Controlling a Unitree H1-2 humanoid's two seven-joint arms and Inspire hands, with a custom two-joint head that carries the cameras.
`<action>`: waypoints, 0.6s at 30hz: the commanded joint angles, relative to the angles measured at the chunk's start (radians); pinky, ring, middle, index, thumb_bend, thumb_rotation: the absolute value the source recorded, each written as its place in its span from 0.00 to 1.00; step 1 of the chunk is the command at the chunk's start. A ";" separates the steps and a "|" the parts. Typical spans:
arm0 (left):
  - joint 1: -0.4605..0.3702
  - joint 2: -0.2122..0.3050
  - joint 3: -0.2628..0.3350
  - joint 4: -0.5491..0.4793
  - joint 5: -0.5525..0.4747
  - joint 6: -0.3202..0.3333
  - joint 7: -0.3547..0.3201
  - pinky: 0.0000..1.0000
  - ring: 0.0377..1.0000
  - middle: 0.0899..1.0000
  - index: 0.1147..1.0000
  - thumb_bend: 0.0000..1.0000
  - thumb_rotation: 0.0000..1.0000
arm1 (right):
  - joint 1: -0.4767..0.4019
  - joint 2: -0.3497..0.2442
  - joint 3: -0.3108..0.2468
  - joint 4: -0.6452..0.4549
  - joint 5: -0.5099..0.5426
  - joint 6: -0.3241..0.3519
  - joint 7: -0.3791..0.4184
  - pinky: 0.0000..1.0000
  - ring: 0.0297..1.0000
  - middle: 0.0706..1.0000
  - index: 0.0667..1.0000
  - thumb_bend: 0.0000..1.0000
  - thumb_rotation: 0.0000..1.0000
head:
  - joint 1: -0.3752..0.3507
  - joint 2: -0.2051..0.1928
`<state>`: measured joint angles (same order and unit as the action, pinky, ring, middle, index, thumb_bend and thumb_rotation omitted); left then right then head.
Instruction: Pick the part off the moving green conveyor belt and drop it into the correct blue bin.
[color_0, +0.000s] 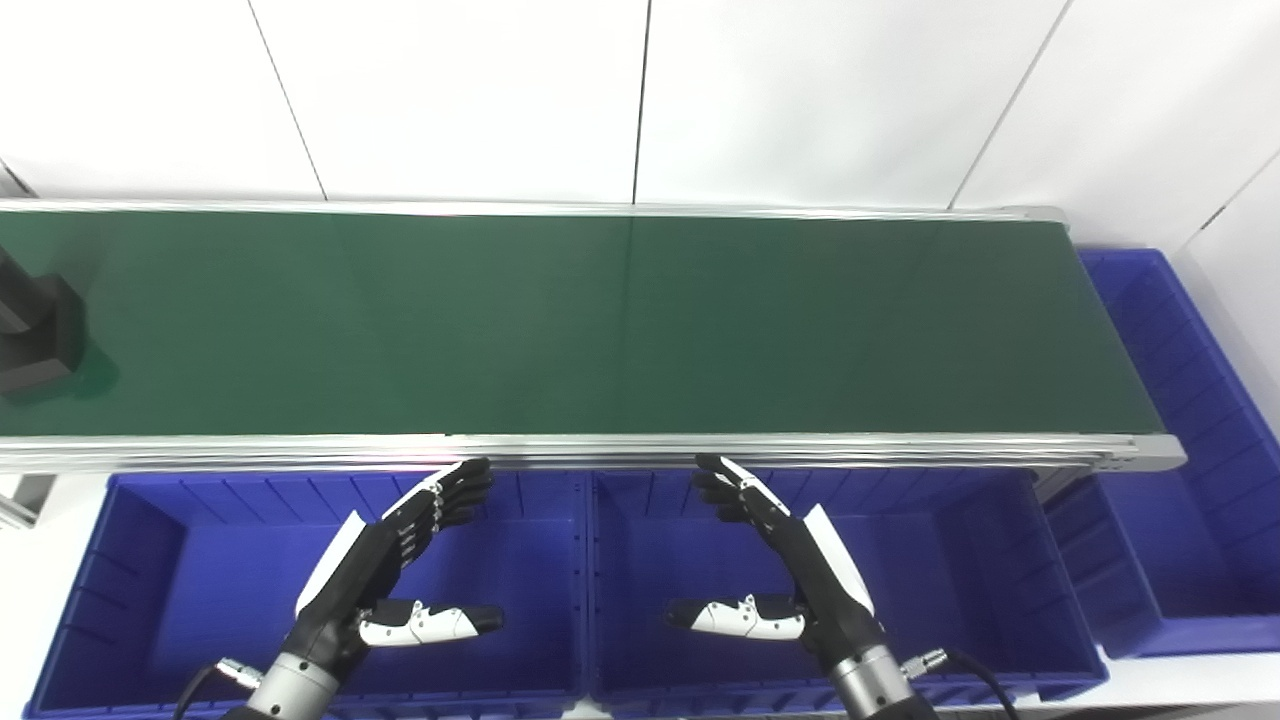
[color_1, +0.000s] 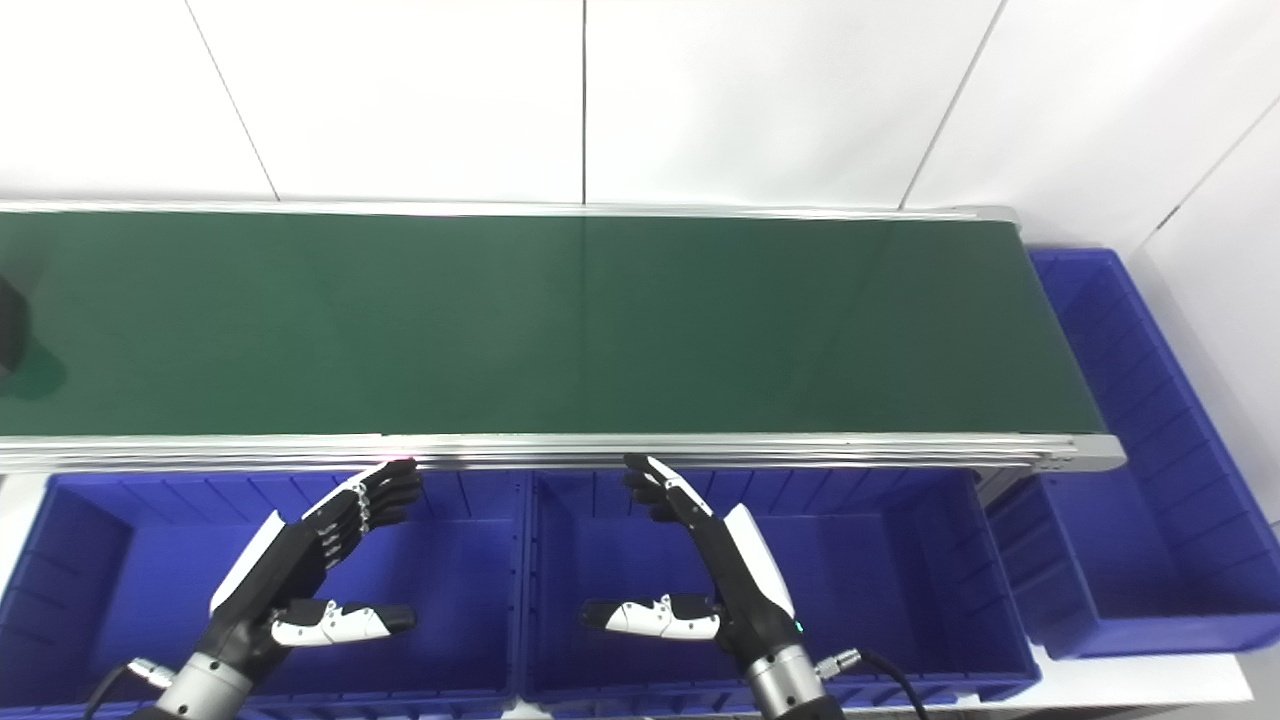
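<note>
A black blocky part (color_0: 38, 335) rides on the green conveyor belt (color_0: 600, 320) at the far left edge of the left eye view; the right eye view shows only a sliver of it (color_1: 8, 330). My left hand (color_0: 390, 560) hovers open over the left blue bin (color_0: 130, 520), fingers stretched toward the belt's near rail and thumb pointing right. Over the middle blue bin (color_0: 950, 530) my right hand (color_0: 780, 560) mirrors it, open, thumb pointing left. Both hands hold nothing and are far from the part.
A third blue bin (color_0: 1190, 420) stands past the belt's right end. An aluminium rail (color_0: 600, 450) runs along the belt's near side, just beyond the fingertips. White wall panels rise behind the belt.
</note>
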<state>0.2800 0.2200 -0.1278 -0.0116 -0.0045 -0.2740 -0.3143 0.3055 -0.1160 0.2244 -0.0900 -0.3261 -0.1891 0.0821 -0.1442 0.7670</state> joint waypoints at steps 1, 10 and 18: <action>-0.015 0.000 0.001 -0.018 0.003 -0.032 0.014 0.85 0.86 0.86 0.87 0.88 0.28 | -0.008 -0.003 -0.006 -0.019 0.009 -0.001 -0.004 0.79 0.82 0.84 0.89 0.89 0.42 | 0.023 0.001; -0.004 -0.041 -0.024 -0.006 0.037 -0.045 0.031 0.83 0.85 0.87 0.86 0.89 0.27 | 0.009 -0.045 -0.028 -0.022 0.059 -0.033 0.006 0.80 0.83 0.83 0.88 0.87 0.37 | 0.270 -0.062; 0.005 -0.068 -0.048 0.006 0.114 -0.062 0.067 0.82 0.86 0.87 0.87 0.90 0.33 | 0.017 -0.070 -0.036 -0.010 0.107 -0.074 0.006 0.79 0.82 0.84 0.88 0.85 0.28 | 0.339 -0.102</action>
<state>0.2862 0.1565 -0.1751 0.0114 0.1039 -0.2998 -0.2636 0.3241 -0.1817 0.1931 -0.0791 -0.2325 -0.2042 0.0866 0.1887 0.6688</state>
